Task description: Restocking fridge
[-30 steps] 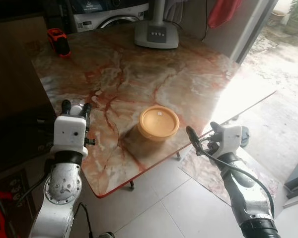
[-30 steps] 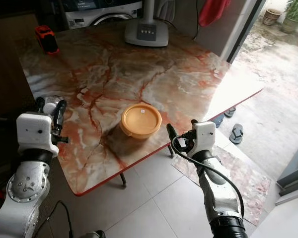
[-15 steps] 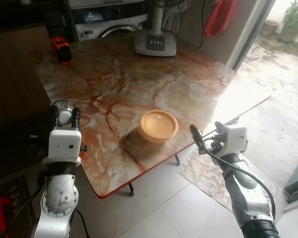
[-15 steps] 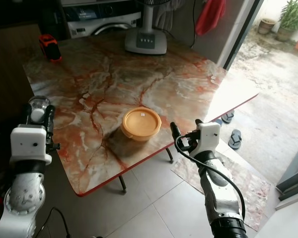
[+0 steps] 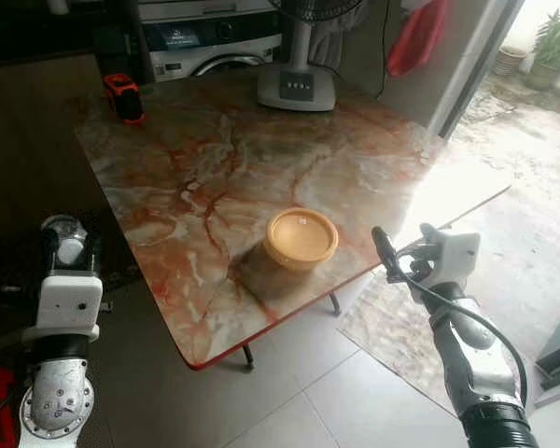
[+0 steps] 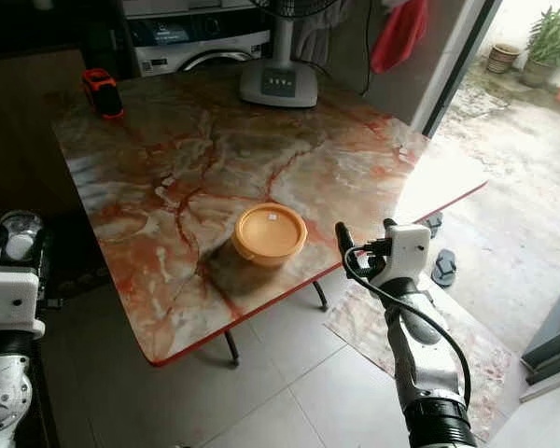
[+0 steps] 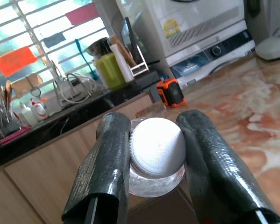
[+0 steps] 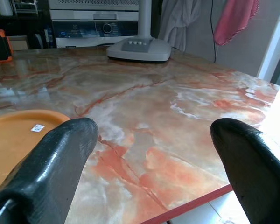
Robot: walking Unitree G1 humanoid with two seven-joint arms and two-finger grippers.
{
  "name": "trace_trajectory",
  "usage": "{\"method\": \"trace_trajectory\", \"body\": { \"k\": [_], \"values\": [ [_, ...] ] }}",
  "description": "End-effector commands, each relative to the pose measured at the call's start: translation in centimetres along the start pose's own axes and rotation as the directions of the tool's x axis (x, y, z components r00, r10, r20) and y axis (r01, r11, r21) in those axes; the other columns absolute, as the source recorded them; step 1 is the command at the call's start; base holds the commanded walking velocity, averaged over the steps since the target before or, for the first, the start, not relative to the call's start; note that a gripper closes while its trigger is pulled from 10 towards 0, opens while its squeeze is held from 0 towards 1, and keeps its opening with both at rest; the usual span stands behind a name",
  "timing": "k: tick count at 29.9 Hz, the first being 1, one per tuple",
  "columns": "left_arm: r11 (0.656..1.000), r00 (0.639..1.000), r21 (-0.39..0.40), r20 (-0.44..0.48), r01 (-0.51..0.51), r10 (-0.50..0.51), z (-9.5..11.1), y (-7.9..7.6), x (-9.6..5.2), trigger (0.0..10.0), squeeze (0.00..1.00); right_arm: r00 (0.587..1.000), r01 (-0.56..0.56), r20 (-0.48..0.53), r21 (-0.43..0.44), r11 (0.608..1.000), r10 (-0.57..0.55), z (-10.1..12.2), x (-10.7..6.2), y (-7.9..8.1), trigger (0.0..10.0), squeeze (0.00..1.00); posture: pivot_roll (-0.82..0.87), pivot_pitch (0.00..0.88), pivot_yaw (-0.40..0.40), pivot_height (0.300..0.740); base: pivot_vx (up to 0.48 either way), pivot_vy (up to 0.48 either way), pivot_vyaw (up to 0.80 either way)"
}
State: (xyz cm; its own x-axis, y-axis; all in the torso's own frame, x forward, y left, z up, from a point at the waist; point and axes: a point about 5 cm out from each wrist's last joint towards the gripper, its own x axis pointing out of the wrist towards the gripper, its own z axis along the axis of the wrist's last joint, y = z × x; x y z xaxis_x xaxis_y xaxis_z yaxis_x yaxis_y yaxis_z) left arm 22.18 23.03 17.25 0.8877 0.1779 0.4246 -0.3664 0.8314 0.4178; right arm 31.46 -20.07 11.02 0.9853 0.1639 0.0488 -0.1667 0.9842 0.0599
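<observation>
My left gripper [image 5: 67, 245] is shut on a clear bottle with a white cap [image 7: 157, 148], held nearly level off the table's left edge, over dark floor. An orange lidded container [image 5: 301, 237] sits on the marble table [image 5: 215, 149] near its front edge. My right gripper [image 5: 403, 250] hangs open just past the table's front right edge, level with the container and to its right. In the right wrist view the two black fingers [image 8: 51, 163] stand wide apart with the container's lid [image 8: 18, 135] at one side.
A white fan base [image 5: 296, 86] stands at the table's back. An orange and black tape measure [image 5: 122, 97] lies at the back left corner. A washing machine [image 5: 210, 37] is behind. Sandals [image 6: 443, 268] lie on the floor at right, by the open doorway.
The left arm has drawn back and left with the bottle, from above the table's edge to off the table. The right gripper stays open beside the table. The camera has shifted.
</observation>
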Motion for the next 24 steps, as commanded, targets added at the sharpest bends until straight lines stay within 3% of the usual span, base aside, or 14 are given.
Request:
{"method": "trace_trajectory", "body": {
  "k": [1,8,24],
  "values": [
    [0.999,0.999,-0.026,0.038,0.023,-0.022,0.5,-0.4,0.3,10.0,0.0,1.0,0.024,0.004,-0.006,1.0,-0.024,0.0,-0.3,-0.6,10.0,0.0,0.09,0.039,-0.083,0.74,0.0,0.0,0.0],
    [0.998,0.998,-0.057,0.055,0.034,-0.031,0.8,-1.2,0.6,10.0,0.0,1.0,0.028,-0.013,0.006,1.0,-0.027,-0.4,-0.4,-0.5,10.0,0.0,0.09,0.043,-0.081,0.74,0.0,0.0,0.0],
    [0.996,0.994,-0.067,0.096,0.055,-0.048,1.8,-1.6,1.2,10.0,0.0,0.999,0.023,-0.026,0.015,1.0,-0.023,-0.7,-0.4,-0.2,10.0,0.0,0.1,0.044,-0.075,0.74,0.0,0.0,-0.74]
  ]
}}
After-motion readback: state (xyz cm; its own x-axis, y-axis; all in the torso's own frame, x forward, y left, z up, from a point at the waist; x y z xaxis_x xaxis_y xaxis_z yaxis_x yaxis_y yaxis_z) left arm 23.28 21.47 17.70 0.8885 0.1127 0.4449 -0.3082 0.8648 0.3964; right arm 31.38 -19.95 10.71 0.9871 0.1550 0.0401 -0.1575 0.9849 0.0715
